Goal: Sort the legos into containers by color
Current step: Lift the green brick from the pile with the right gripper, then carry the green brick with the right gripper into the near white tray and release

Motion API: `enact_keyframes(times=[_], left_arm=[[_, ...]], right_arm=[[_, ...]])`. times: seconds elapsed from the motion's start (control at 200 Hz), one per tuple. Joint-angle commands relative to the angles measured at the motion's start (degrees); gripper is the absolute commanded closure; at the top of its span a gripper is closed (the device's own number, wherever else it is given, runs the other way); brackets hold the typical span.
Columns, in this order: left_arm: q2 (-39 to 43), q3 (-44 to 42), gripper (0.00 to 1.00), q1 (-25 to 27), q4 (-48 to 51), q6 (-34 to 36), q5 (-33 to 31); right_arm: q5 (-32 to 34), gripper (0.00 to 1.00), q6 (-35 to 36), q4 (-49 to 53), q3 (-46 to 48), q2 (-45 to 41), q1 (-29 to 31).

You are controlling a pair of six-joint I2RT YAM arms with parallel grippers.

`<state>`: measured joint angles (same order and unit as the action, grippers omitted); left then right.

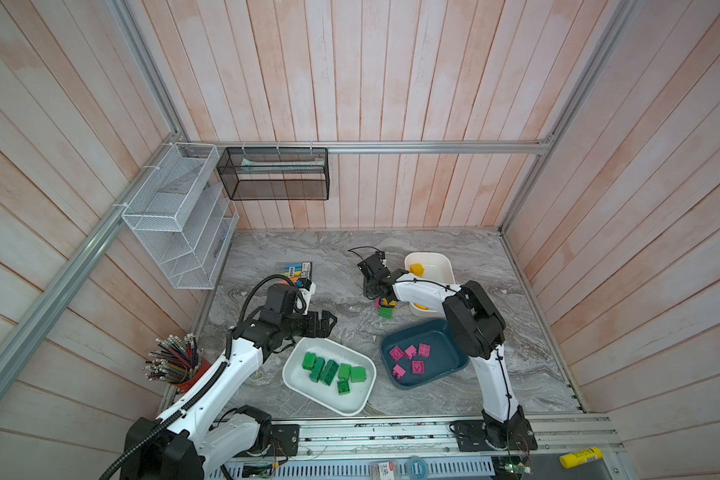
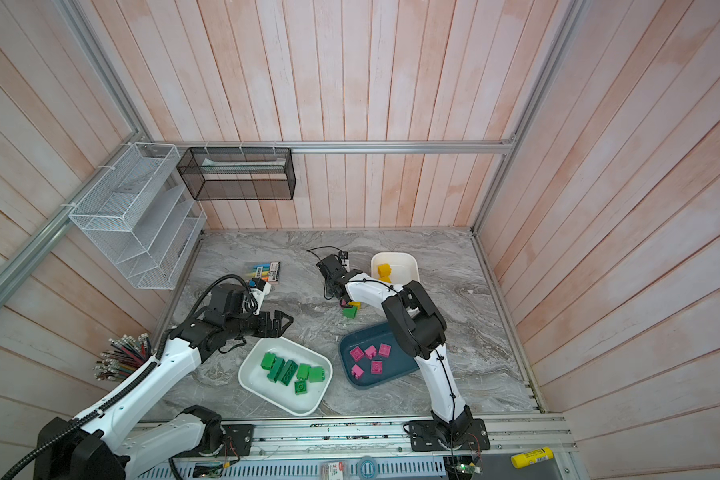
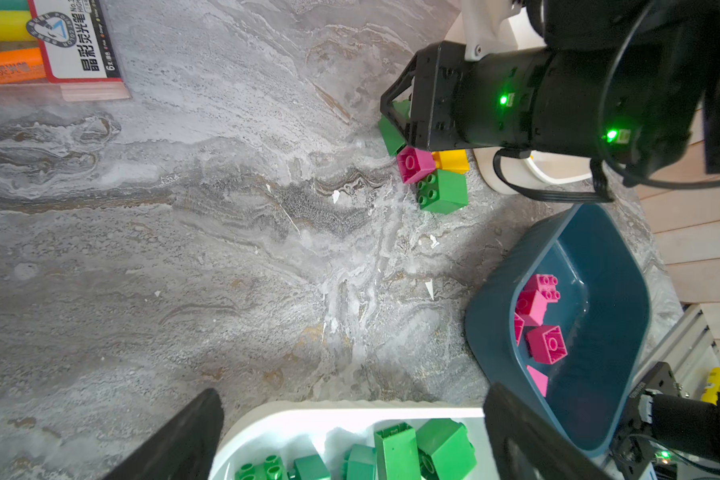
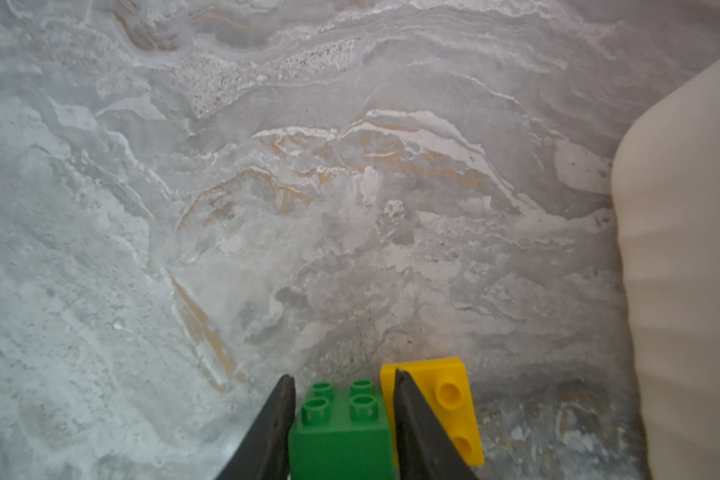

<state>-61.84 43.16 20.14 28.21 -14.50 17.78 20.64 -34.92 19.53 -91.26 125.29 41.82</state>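
Placement of one green brick relative to both grippers. Nearest the robot's base, the near white tub [image 1: 316, 395] holds six green bricks [image 1: 329, 370], and the teal tub [image 1: 445, 357] beside it holds five pink bricks [image 1: 410, 352]. Just beyond the white tub's far rim the left gripper [image 1: 329, 325] hovers with its fingers [image 3: 175, 440] spread wide and nothing between them. Farther out, toward the middle of the table [image 1: 495, 291], the right gripper [image 4: 342, 376] points down over a small loose cluster. In the right wrist view its fingers [image 4: 267, 436] pinch a square green brick [image 4: 339, 440] by two opposite side faces, studs up; whether it has left the table cannot be told. Being square, this brick offers no long axis to align. A yellow brick [image 4: 445, 390] lies just beside the outer face of one finger, with a pink brick [image 3: 414, 164] and a second green brick [image 3: 443, 191], tipped on its side, close by. Farthest, the far white tub [image 1: 437, 268] holds yellow bricks [image 1: 417, 269]. The coming move probably turns on this: the gripped brick's tub lies back toward the base and leftward, nearer the left arm, yet the right arm has the grip, so a straight lift clear of the yellow neighbour seems needed first.
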Motion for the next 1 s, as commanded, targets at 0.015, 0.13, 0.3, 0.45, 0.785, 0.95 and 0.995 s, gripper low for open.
enact_keyframes(times=[0.015, 0.13, 0.3, 0.45, 0.785, 0.95, 0.995], left_arm=[[-0.47, -0.74, 0.0, -0.32, -0.45, 1.27, 1.04], [-0.47, -0.79, 0.0, -0.38, -0.43, 1.38, 1.03], [-0.65, -0.73, 0.0, -0.37, -0.37, 1.37, 0.94], [-0.76, -0.49, 0.0, -0.38, -0.51, 1.25, 0.94], [0.17, 1.15, 0.0, -0.97, -0.9, 0.12, -1.64], [-0.98, 2.63, 0.0, -2.14, -0.7, 0.48, -1.58], [-1.08, 2.89, 0.0, -2.62, -0.95, 0.54, -1.52]], right_arm=[[3.72, 0.68, 1.48, 4.3, -1.59, 1.61, 0.81], [4.31, 0.69, 2.26, 4.89, -2.02, 2.12, 1.22], [5.41, 0.74, 2.57, 5.26, -2.34, 0.59, 1.32], [5.77, 0.74, 3.54, 4.93, -1.8, -3.04, 1.27], [-8.18, 0.73, 11.59, -1.49, 8.77, -19.43, 3.06], [-24.01, 0.7, 21.04, -6.68, 20.14, -30.83, 7.6], [-28.19, 0.7, 23.38, -7.98, 23.29, -33.61, 9.07]])
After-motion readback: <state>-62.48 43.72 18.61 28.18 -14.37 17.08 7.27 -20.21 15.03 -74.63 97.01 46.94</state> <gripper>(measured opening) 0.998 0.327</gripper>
